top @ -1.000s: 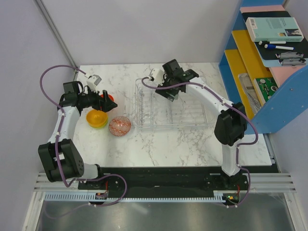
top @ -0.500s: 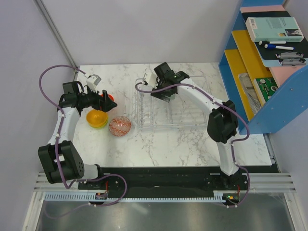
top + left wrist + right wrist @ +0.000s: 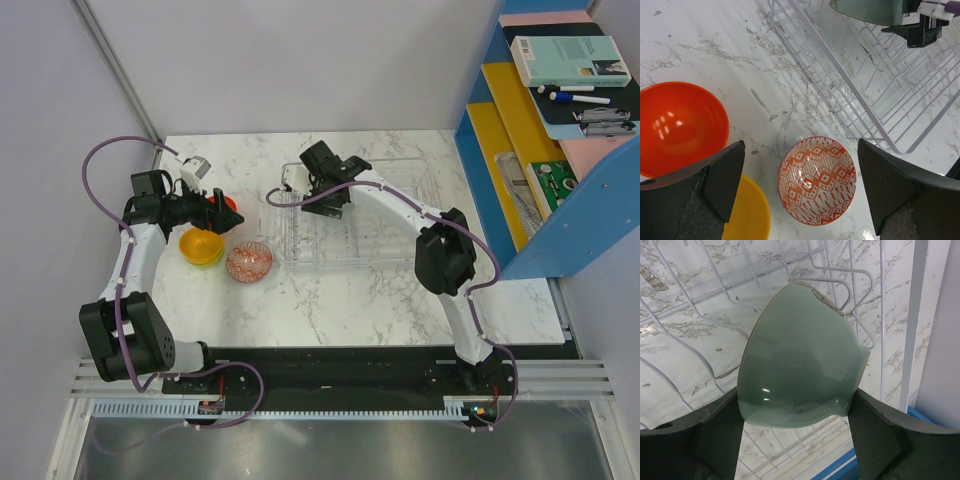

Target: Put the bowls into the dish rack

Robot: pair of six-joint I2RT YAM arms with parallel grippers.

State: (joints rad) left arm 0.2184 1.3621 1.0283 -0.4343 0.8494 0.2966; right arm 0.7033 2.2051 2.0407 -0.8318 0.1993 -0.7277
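My right gripper [image 3: 304,181] is shut on the pale grey-green bowl [image 3: 800,355] and holds it tilted over the far left end of the clear dish rack [image 3: 390,240]; rack wires [image 3: 690,315] lie right under the bowl. My left gripper [image 3: 215,211] is open and empty, hovering above the table. The red-orange bowl [image 3: 680,127] is by its left finger and the orange-yellow bowl [image 3: 747,212] lies below that finger. The red-patterned bowl [image 3: 816,180] is between the fingers, lower down. In the top view a lime green edge [image 3: 207,262] shows under the orange-yellow bowl [image 3: 199,243].
A blue shelf unit [image 3: 560,150] with a book, pens and tools stands against the table's right side. A slanted metal pole [image 3: 115,70] and the wall close off the far left. The rack's near left corner [image 3: 880,142] is close to the patterned bowl.
My right arm has swung left along the rack's far side, carrying the grey-green bowl to the rack's left end. The left arm and the bowls on the table have not moved.
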